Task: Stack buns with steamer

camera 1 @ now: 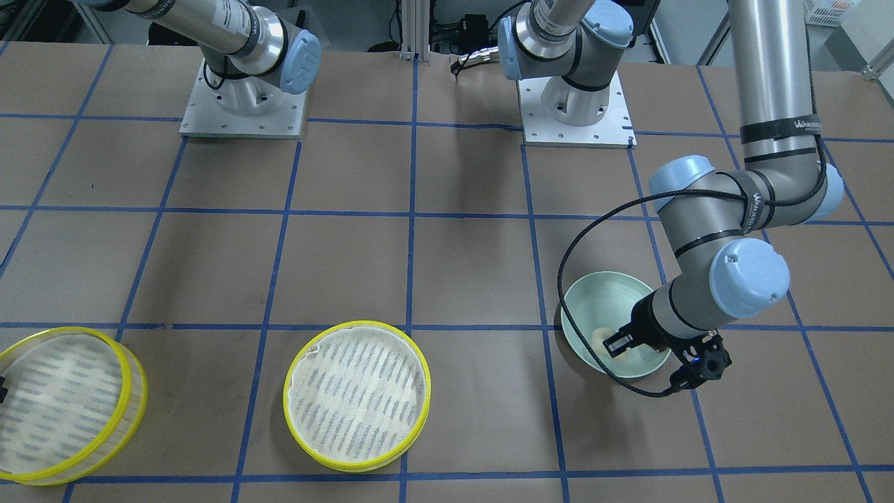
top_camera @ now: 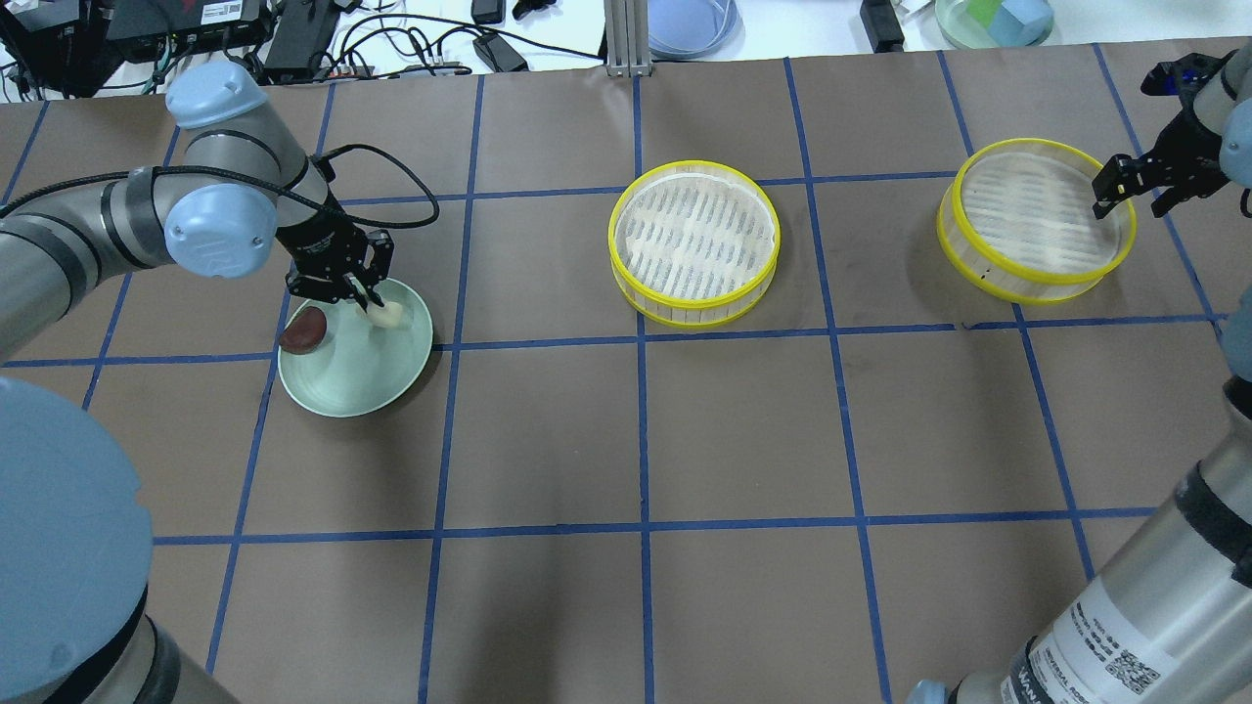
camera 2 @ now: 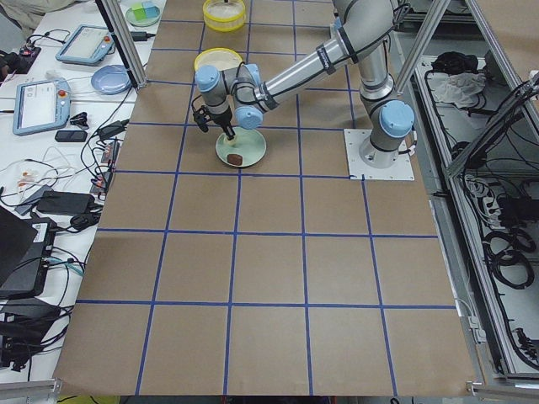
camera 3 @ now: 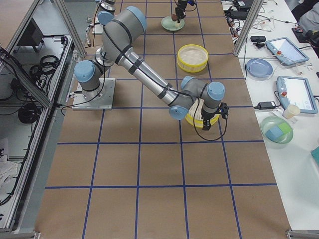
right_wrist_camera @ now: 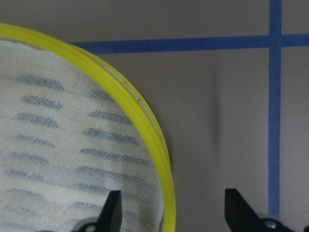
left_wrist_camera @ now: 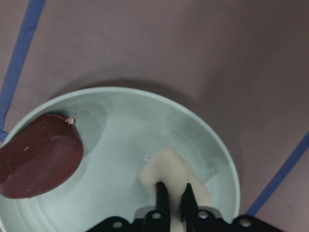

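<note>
left wrist view: left fingers (left_wrist_camera: 162, 199) pinch the cream bun (left_wrist_camera: 170, 168).

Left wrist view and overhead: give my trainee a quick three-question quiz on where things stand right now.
1. True or false: the left hand is shut on the cream bun.
2. Fill in: the right hand is open, with one finger on either side of the yellow ___ of the steamer tray.
3. Pick one: the brown bun lies A) in the left hand, B) on the green plate, C) in the steamer tray.

Key: 1 true; 2 rim; 3 B.
</note>
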`<state>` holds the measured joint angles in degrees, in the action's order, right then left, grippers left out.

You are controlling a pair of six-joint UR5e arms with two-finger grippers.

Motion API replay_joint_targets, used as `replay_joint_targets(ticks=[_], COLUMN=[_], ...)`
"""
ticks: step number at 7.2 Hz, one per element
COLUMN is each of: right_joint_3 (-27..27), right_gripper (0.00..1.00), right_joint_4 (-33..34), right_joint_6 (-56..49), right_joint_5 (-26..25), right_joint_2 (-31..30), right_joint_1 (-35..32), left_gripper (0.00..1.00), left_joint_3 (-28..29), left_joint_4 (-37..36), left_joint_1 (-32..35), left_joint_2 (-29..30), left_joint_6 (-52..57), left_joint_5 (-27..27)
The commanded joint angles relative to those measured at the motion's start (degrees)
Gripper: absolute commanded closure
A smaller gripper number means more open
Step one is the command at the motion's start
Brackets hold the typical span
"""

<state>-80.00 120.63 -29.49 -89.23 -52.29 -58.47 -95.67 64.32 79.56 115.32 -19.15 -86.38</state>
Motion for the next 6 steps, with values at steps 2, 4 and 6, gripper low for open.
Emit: replay_joint_targets(ticks=[2, 4, 6], right_joint_3=[-0.2, -0.2, -0.2], right_gripper=[0.55, 0.78, 0.94], right_joint_4=[0.0, 0.0, 0.0], right_joint_6=[0.0, -0.1, 0.0], right_joint_5=[-0.2, -0.1, -0.1], right_joint_2=[0.2, -0.1, -0.1], right_joint_1=[0.0, 0.0, 0.0], left_gripper=[1.0, 1.0, 1.0], left_joint_3=[5.0, 5.4, 4.9], left_joint_4=[-0.4, -10.1, -21.1], left_joint_1=[7.7, 15.9, 21.1], left_joint_2=[-3.9, -3.2, -0.3], left_joint_6=[-10.3, -18.5, -25.9], left_joint_5=[5.6, 6.4, 12.0])
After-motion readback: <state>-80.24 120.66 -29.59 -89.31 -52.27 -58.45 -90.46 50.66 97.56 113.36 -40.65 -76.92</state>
